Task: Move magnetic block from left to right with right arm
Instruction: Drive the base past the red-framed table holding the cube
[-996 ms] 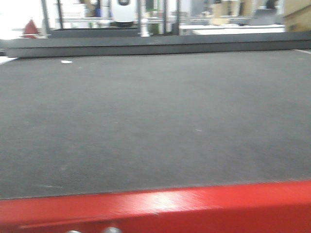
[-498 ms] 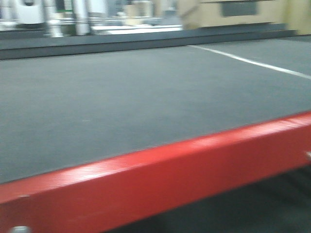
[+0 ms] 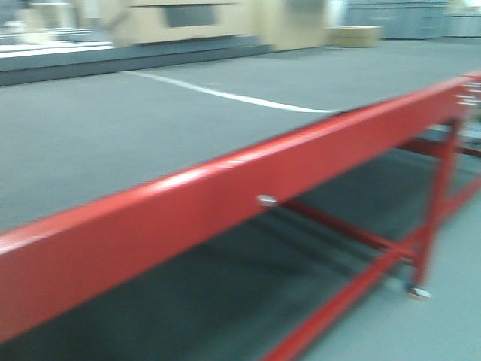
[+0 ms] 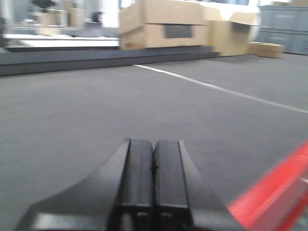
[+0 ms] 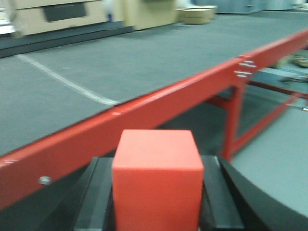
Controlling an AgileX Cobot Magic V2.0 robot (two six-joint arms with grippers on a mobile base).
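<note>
The magnetic block [image 5: 158, 180], a plain red cube, fills the lower middle of the right wrist view. My right gripper [image 5: 158, 166] is shut on it, one black finger pressed to each side. The block hangs in front of the red table rail [image 5: 144, 113], above the level of the grey tabletop [image 5: 144, 53]. In the left wrist view my left gripper [image 4: 154, 144] is shut with its two black fingers touching and nothing between them, held over the grey tabletop [image 4: 96, 106]. Neither gripper nor the block appears in the front view.
The red rail [image 3: 225, 195] crosses the front view diagonally, with red legs and braces [image 3: 428, 218] beneath it at the right. A white line [image 4: 221, 89] runs across the grey top. Brown cardboard boxes [image 4: 163, 24] stand beyond the far edge.
The front view has swung: the red rail, level along the bottom a second ago, now slants steeply and the table legs and floor have come into sight.
</note>
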